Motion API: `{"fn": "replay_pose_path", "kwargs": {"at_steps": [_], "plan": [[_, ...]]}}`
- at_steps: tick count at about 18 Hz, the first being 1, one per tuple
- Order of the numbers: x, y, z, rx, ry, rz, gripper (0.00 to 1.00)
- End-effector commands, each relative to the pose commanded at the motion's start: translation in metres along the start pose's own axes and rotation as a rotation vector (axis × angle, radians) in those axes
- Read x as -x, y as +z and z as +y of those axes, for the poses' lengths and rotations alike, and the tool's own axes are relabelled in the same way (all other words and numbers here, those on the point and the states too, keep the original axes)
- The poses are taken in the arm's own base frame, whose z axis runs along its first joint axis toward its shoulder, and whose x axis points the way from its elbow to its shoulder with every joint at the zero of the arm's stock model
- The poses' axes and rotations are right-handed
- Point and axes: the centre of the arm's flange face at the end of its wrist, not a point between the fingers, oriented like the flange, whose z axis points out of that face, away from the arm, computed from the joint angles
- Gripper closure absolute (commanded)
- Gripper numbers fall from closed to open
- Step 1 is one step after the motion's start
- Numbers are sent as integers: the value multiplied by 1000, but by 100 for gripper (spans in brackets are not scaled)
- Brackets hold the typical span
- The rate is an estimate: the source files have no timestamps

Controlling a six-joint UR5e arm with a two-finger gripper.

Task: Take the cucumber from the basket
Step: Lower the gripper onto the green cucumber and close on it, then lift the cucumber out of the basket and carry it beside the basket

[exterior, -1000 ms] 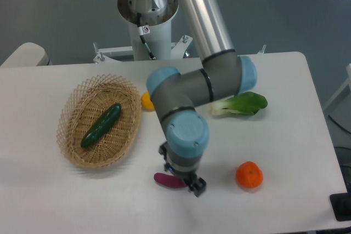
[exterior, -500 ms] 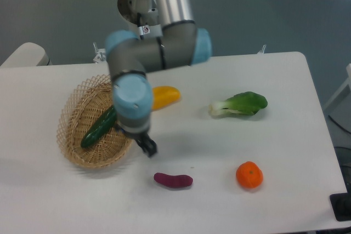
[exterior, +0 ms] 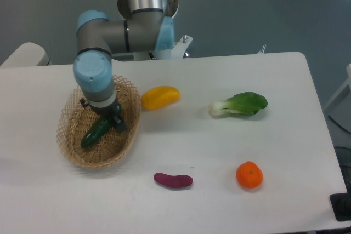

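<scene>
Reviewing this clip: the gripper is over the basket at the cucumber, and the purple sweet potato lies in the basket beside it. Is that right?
Not quite. The fixed camera shows the gripper over the basket at the cucumber, but the purple sweet potato lies on the table, outside the basket.

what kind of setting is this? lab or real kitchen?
Likely a lab test bench, not a kitchen: a pedestal-mounted arm's end effector over a wicker basket, produce such as a bok choy scattered on a bare white table, plain grey floor behind.
</scene>
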Motion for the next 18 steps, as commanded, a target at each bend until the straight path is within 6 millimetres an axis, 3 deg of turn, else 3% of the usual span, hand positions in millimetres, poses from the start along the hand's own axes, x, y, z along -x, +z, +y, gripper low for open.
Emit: {"fn": "replay_pose_path", "kwargs": {"at_steps": [6, 8, 10, 12, 18], "plan": [[8, 25, -3, 63, 8, -47, 2], [7, 28, -5, 66, 12, -48, 22], [8, 27, -5, 66, 12, -49, 54], [8, 25, -5, 61, 11, -51, 75], [20, 7, -2, 51, 8, -62, 78]]}}
